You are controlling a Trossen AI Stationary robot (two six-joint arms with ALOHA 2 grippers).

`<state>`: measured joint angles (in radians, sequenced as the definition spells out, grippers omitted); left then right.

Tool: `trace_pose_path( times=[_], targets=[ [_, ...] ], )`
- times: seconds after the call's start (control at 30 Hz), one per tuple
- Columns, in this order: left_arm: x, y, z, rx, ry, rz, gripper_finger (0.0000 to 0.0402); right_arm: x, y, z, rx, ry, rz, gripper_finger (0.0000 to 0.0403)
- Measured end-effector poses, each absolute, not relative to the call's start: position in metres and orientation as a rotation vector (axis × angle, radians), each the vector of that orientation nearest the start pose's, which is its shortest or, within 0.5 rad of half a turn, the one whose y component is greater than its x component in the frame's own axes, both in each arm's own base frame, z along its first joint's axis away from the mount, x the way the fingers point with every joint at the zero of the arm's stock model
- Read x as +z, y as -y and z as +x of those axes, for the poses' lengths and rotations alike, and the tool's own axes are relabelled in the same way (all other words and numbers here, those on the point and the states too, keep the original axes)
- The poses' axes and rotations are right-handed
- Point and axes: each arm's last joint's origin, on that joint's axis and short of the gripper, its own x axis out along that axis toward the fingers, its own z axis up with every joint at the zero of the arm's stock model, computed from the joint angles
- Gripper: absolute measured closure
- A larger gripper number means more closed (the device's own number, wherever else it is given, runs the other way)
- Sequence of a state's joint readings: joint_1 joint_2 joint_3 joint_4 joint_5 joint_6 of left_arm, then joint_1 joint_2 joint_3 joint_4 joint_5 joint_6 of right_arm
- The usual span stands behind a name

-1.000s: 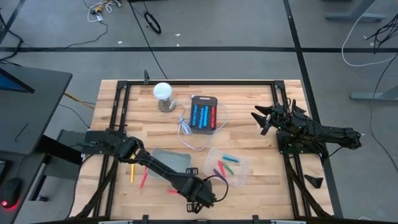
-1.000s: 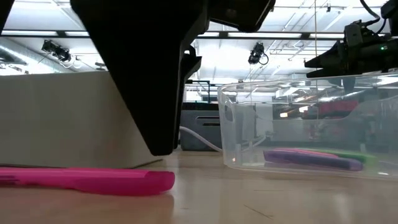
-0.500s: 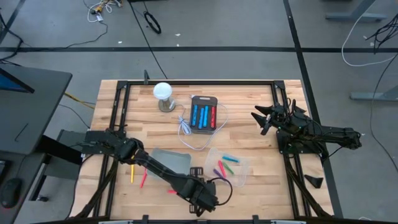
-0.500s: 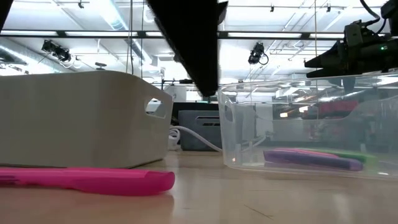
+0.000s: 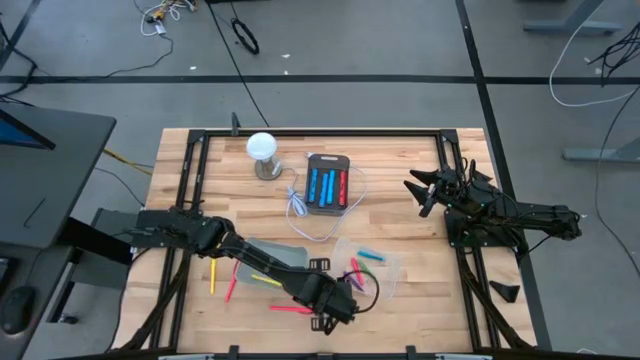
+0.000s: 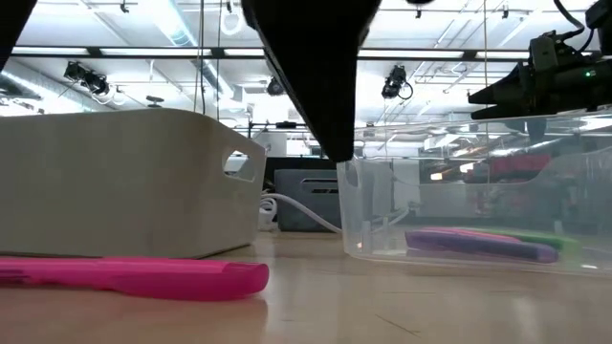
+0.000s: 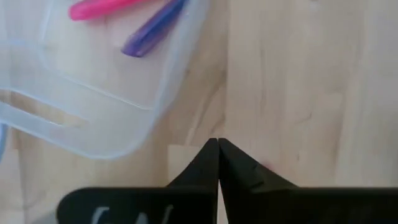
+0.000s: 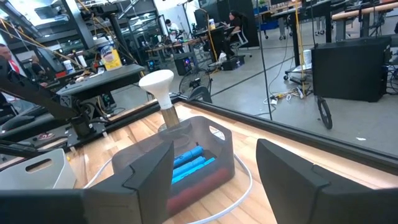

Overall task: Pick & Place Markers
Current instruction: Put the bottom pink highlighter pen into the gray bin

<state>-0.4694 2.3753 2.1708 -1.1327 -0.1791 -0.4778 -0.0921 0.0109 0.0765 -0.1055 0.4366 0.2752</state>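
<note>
Left end effector (image 7: 218,152): fingers pressed together, nothing visible between them (empty close, judging by wrist view). Sits over bare worktop (image 7: 292,81) just beside corner of clear tub (image 7: 106,106). Pink marker (image 5: 290,309) lies on worktop near it, not held. Tub already holds pink marker (image 7: 102,7) and purple marker (image 7: 152,30), probably drop-off spot. More markers (image 5: 327,186) rest in dark tray (image 5: 328,159) farther back. Right end effector (image 5: 425,190): open, empty, parked at worktop's right edge, waiting.
</note>
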Motion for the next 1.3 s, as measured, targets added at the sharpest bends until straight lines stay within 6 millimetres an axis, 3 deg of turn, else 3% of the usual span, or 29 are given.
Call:
trace_pose_path(
  times=[0.37, 0.53, 0.77, 1.07, 1.3],
  targets=[
    [0.200, 0.209, 0.426, 0.091, -1.381, 0.046, 0.0399, 0.179, 0.020, 0.089, -0.530, 0.033, 0.262, 0.0172],
    [0.201, 0.216, 0.422, 0.091, -1.375, 0.058, 0.0400, 0.179, 0.021, 0.089, -0.531, 0.033, 0.262, 0.0172],
    [0.161, 0.244, 0.414, 0.079, -1.442, 0.140, 0.0400, 0.178, 0.021, 0.089, -0.531, 0.032, 0.262, 0.0172],
    [0.144, 0.252, 0.410, 0.094, -1.453, 0.266, 0.0401, 0.179, 0.021, 0.089, -0.531, 0.033, 0.262, 0.0172],
    [0.139, 0.257, 0.407, 0.036, -1.498, 0.256, 0.0401, 0.179, 0.020, 0.089, -0.530, 0.033, 0.262, 0.0172]
  ],
)
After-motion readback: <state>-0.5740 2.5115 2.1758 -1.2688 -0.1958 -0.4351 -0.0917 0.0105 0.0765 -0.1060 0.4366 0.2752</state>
